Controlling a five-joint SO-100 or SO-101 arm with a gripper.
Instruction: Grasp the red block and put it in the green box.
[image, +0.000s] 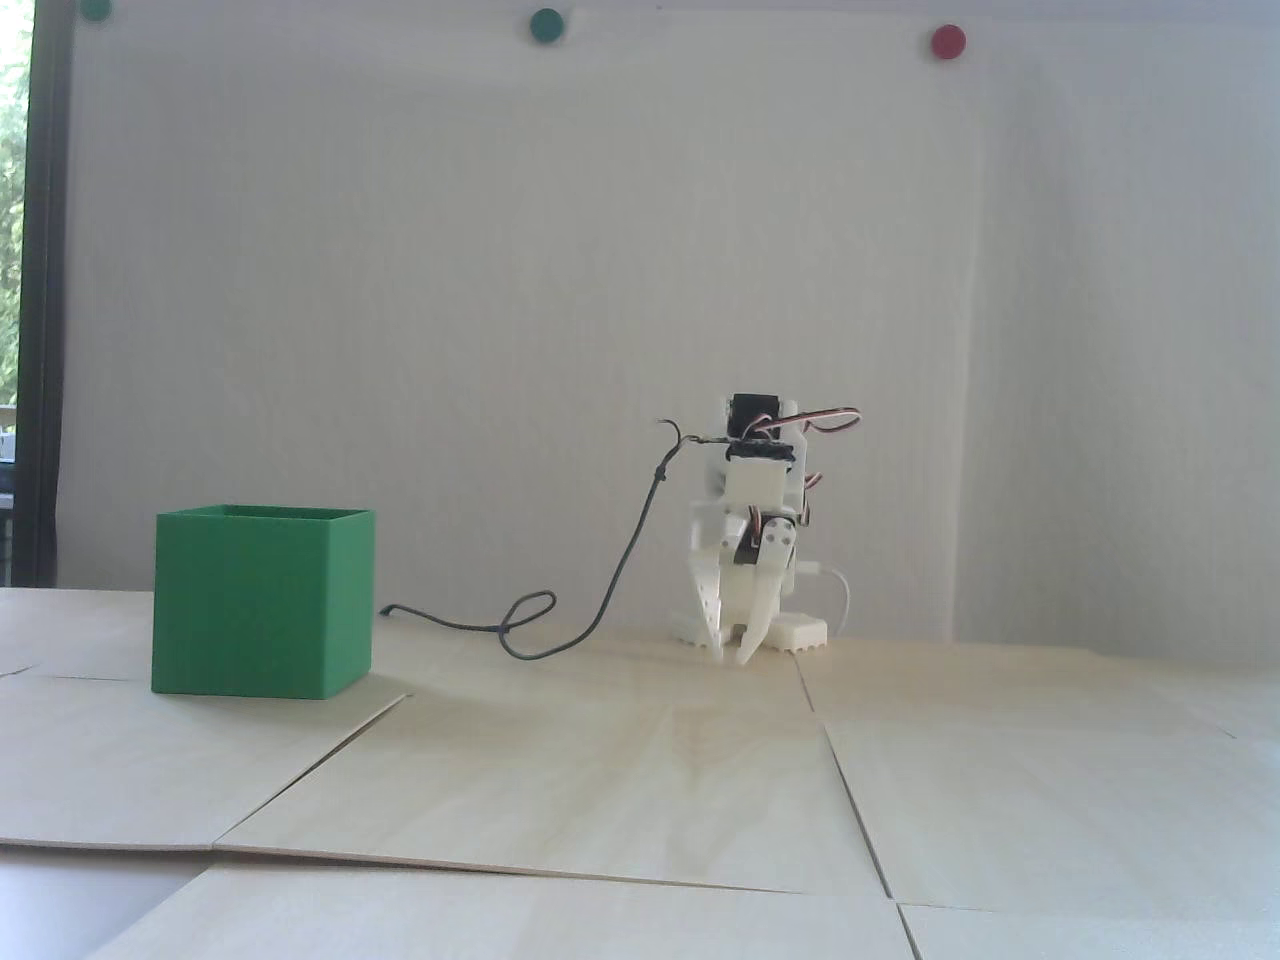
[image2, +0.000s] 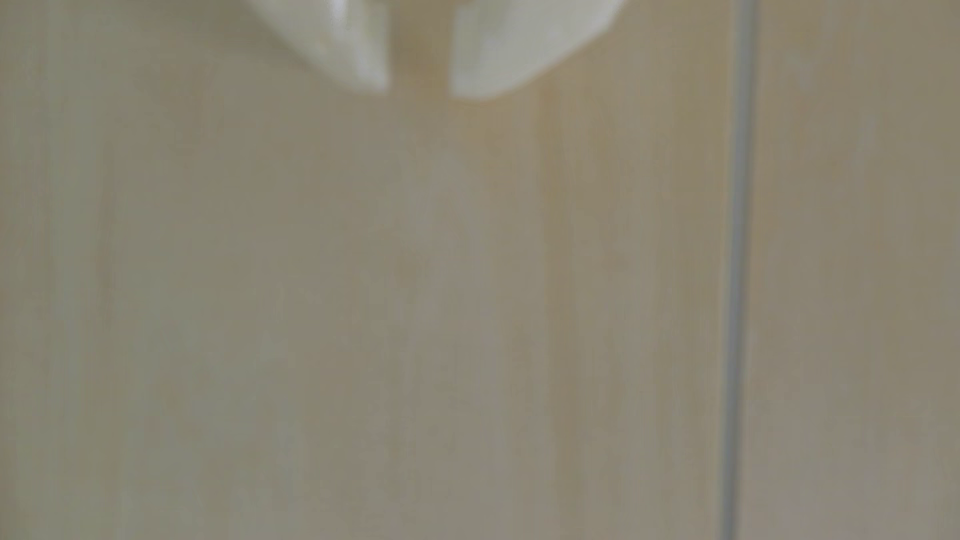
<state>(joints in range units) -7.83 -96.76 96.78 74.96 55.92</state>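
The green box (image: 262, 600) stands open-topped, finely ribbed.

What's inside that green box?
Nothing can be told: the fixed view shows the green box from the side, so its walls hide the inside. No red block shows on the table.

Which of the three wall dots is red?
The rightmost dot in the fixed view is red, up right of the arm; the other two dots are green.
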